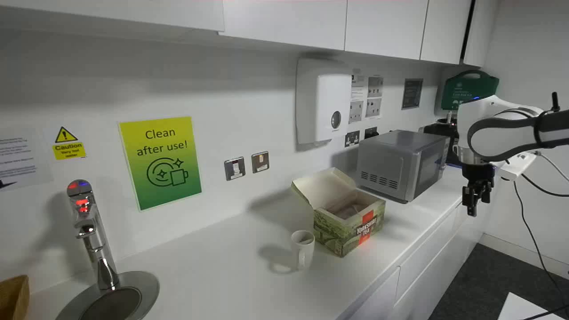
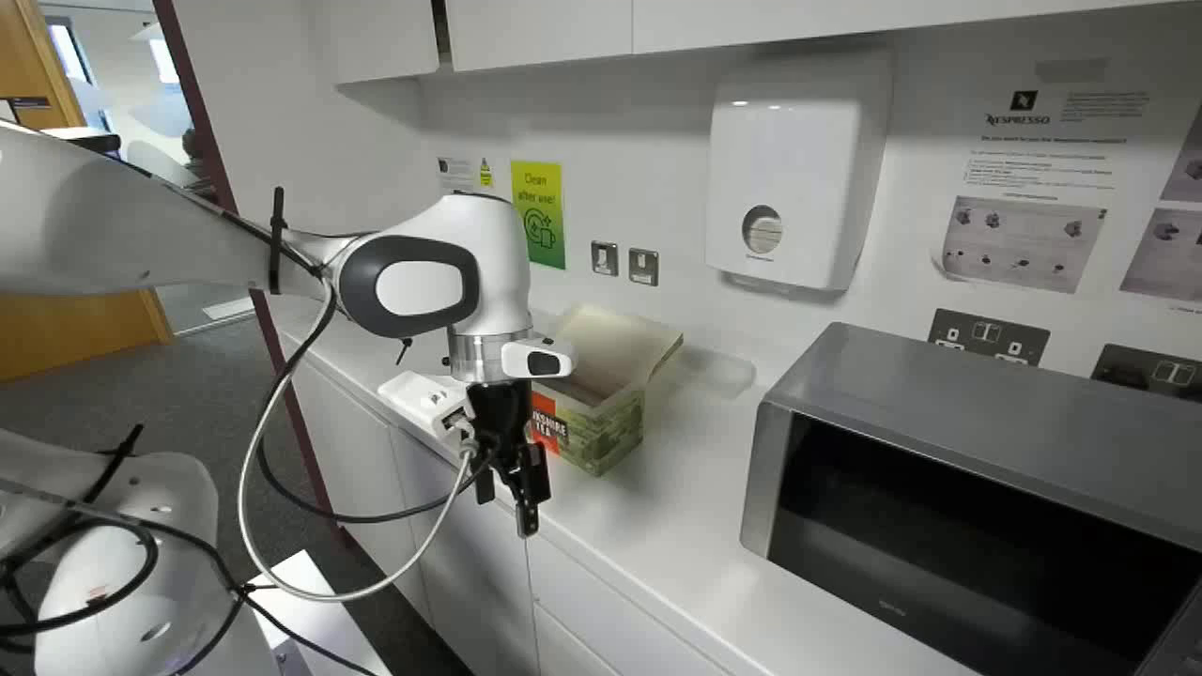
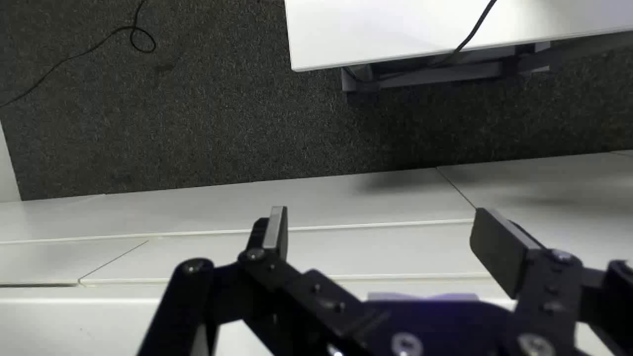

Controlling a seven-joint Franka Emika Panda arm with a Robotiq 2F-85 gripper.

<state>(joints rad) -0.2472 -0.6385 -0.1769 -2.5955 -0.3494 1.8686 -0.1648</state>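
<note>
My gripper (image 3: 381,227) is open with nothing between its fingers. It points down by the front edge of the white counter (image 2: 657,545), above the drawer fronts, and also shows in both exterior views (image 1: 476,200) (image 2: 512,498). The nearest loose thing on the counter is a green Yorkshire Tea box (image 1: 351,226) (image 2: 601,437) with its lid up; in an exterior view it stands behind the gripper, partly hidden. A white mug (image 1: 303,251) stands upright beside the box. A grey microwave (image 1: 400,164) stands against the wall, also seen in an exterior view (image 2: 939,488). The gripper touches none of them.
A chrome tap (image 1: 95,240) and round drain (image 1: 146,289) are at the counter's far end, with a wicker basket (image 1: 13,295). A towel dispenser (image 2: 798,178) and wall cupboards (image 1: 284,22) hang above. Cables (image 2: 282,526) loop from the arm. A white-topped stand (image 3: 395,34) is on the floor.
</note>
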